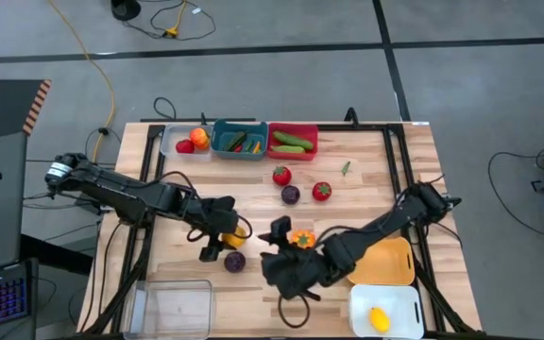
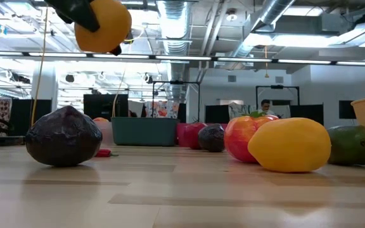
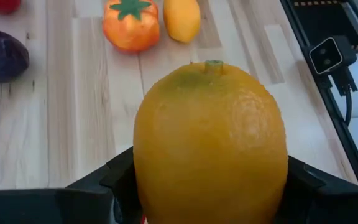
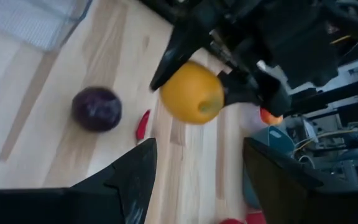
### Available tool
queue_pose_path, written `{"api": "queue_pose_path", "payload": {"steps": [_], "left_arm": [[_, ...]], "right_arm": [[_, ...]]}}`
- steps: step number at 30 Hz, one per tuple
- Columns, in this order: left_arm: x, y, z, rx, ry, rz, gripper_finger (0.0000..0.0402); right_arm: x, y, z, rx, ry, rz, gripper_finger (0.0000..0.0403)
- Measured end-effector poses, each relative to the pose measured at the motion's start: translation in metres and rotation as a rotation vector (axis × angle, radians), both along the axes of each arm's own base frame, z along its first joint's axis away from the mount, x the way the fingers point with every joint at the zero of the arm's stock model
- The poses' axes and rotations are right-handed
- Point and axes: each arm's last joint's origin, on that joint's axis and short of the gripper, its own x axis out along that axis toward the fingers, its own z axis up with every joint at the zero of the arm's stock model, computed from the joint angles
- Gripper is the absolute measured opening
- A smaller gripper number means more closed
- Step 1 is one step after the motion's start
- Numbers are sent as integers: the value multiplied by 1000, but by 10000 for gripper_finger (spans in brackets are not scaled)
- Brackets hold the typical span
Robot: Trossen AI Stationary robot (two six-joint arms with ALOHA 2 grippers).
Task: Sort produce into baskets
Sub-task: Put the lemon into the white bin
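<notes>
Holding: my left gripper (image 1: pixel 229 229) is clamped on an orange (image 3: pixel 211 146), lifted clear of the table (image 1: pixel 376 189), near its middle.
Right gripper: my right gripper (image 1: pixel 289 271) hangs just at 3 o'clock of the left one, fingers (image 4: pixel 126 183) spread with nothing between them.
Under the orange: a dark purple fruit (image 1: pixel 235 262) lies on the wood at 6 o'clock of my left gripper, a small red chili (image 4: pixel 143 124) beside it.
Just right of my right gripper's fingers: an orange tomato (image 1: pixel 301 238) with a green top.
Front bins: clear bin (image 1: pixel 171 307) at 7 o'clock; white bin (image 1: pixel 390 300) with a yellow fruit (image 1: pixel 379 318) and an orange-yellow bin (image 1: pixel 390 264) at 4 o'clock.
Mid-table: two red tomatoes (image 1: pixel 281 175) and a purple fruit (image 1: pixel 291 195) at 1 o'clock.
Far edge: grey bin (image 1: pixel 173 144), teal bin (image 1: pixel 239 151) and red bin (image 1: pixel 294 153) in a row at 12 o'clock, each with produce in it.
</notes>
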Motion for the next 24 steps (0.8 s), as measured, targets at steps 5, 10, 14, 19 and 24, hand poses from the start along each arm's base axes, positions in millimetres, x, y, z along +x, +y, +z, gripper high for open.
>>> {"api": "queue_pose_path", "payload": {"steps": [5, 10, 14, 19, 24], "left_arm": [[0, 0, 0, 0, 1, 0, 231], [0, 0, 0, 2, 2, 1, 231], [0, 0, 0, 3, 3, 2, 231], [0, 0, 0, 3, 3, 2, 231], [0, 0, 0, 3, 3, 1, 231]], "right_arm": [[8, -10, 3, 45, -49, -42, 265], [11, -17, 3, 51, -55, -58, 265], [13, -21, 3, 48, -51, -63, 265], [15, -23, 2, 75, -36, -40, 266], [16, -24, 2, 103, -20, -14, 266]]}}
